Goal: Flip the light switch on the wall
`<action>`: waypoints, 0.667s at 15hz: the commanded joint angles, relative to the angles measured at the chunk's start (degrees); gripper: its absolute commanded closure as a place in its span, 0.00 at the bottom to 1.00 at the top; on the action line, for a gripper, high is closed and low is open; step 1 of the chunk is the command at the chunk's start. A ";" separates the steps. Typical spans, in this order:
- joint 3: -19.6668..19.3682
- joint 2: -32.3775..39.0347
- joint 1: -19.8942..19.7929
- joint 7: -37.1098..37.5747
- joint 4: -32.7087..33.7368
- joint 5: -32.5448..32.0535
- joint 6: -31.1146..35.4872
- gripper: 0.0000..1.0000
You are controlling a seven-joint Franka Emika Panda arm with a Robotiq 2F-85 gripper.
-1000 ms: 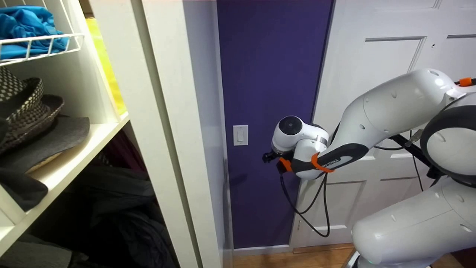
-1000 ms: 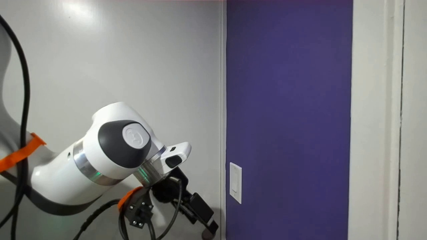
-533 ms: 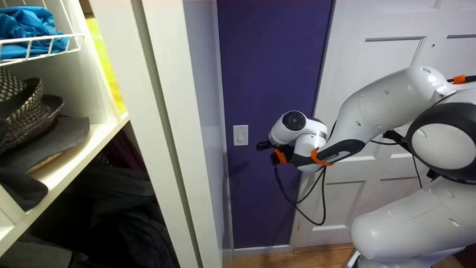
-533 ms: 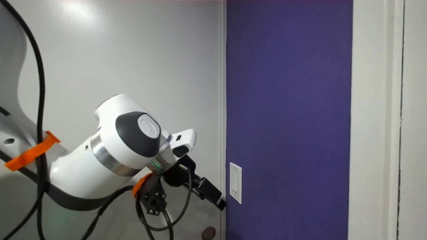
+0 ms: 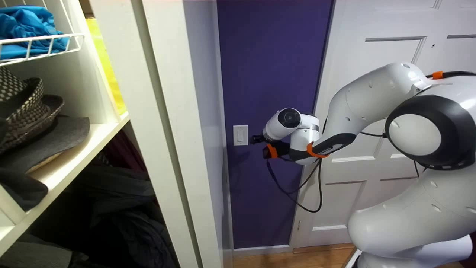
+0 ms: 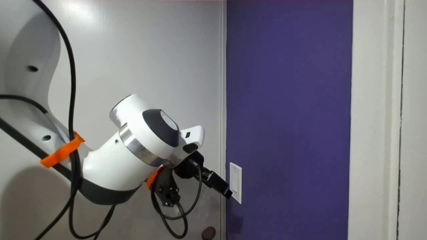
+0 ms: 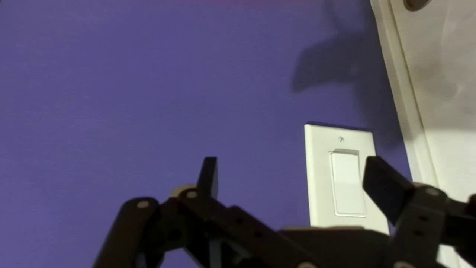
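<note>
White, apparently moulded plastic forms the light switch (image 6: 235, 182), which is mounted on the purple wall (image 6: 290, 100) just beside the pale trim (image 7: 401, 93). The wrist view shows a smooth rocker (image 7: 347, 182) seated in a rigid-looking plate (image 7: 319, 186), with one screw (image 7: 341, 139) visible. Treat the assembly as fixed: weight is no factor and no grasp is required. The gripper (image 7: 290, 175) has its fingers (image 7: 207, 175) spread wide and holds nothing; in the wrist view one fingertip (image 7: 385, 182) overlaps the plate's edge. Contact with the plate cannot be confirmed from any view. Expect the rocker to be stiff in material but light in action, pivoting with a short snap; the face will probably be slippery. Apply a single fingertip squarely to the end that stands proud, which the views do not settle, and keep off the middle, where leverage is least. Bring the fingers together beforehand if a firmer, narrower pressing point is wanted. Avoid prying at the plate's rim, which could crack.
</note>
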 commanded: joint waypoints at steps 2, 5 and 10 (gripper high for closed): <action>5.38 4.97 -5.35 9.74 6.37 -9.69 0.96 0.29; 7.95 7.90 -6.59 16.28 9.65 -15.19 -0.47 0.47; 9.83 14.28 -5.81 26.74 14.64 -26.27 -4.33 0.84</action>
